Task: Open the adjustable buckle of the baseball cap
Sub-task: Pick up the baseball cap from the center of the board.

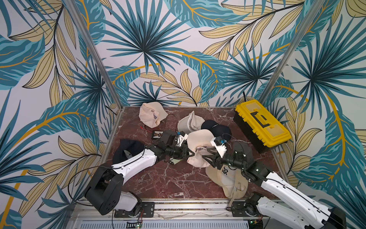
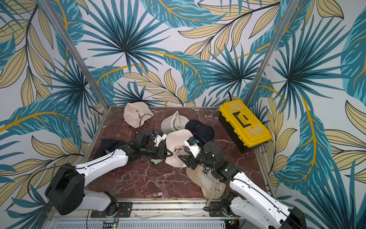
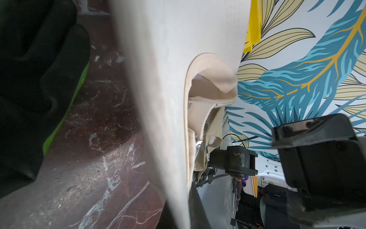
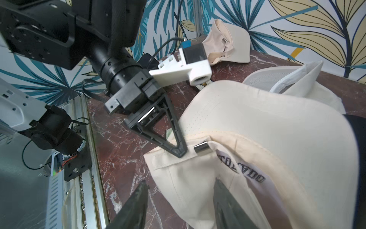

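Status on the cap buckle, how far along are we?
Done: left gripper is shut on the strap of the cream cap, right beside the metal buckle. In hand: right gripper is open, fingers straddling the cap's rear edge. To do: buckle looks still fastened; it needs opening.

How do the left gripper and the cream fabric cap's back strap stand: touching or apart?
Touching. The right wrist view shows the left gripper shut on the strap, beside the silver metal buckle.
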